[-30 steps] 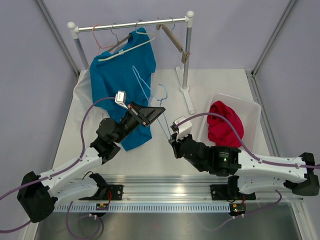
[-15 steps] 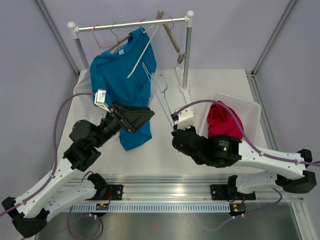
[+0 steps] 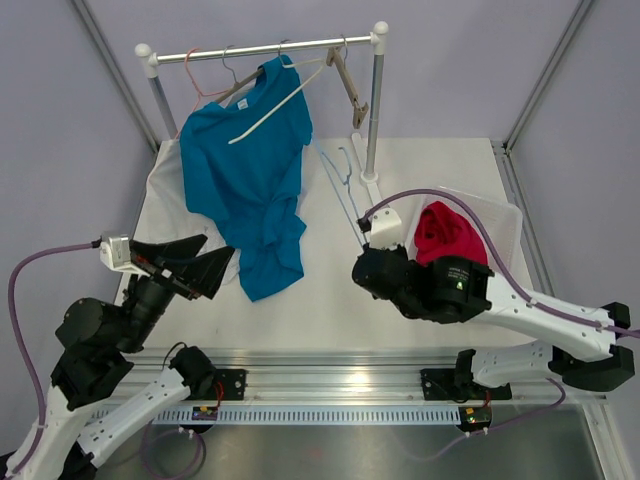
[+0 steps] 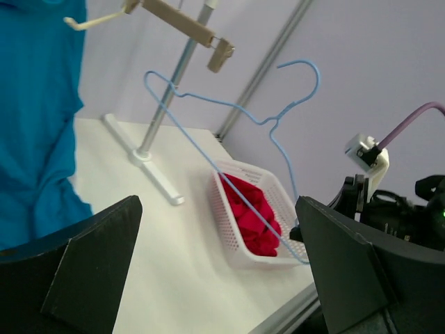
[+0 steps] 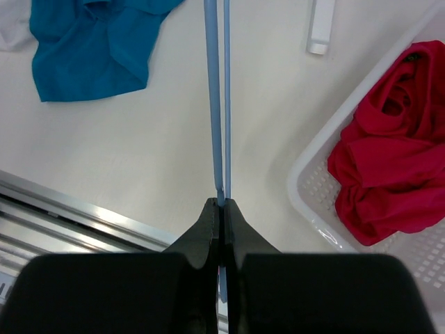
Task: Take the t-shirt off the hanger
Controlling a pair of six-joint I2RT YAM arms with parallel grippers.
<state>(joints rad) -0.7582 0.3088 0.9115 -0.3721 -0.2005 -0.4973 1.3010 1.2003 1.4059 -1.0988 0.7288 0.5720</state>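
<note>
Right gripper: clenched on the thin wire of a blue hanger, jaws pressed together with the wire between them. The hanger was bare and reached away from the fingers over the table, toward the foot of the rack.

Left gripper: released, fingers spread wide, nothing between them. It was raised high at the near left of the table, its tips well above the level of the shirt's hem.

T-shirt: teal, collar up at the rail, body draped down, lower part bunched on the table. It was clear of the blue hanger. A white hanger lay slanted across its chest.

Wooden hanger: on the rail's right end, tilted.

Basket: white, beside the right arm, holding a red garment.
</note>
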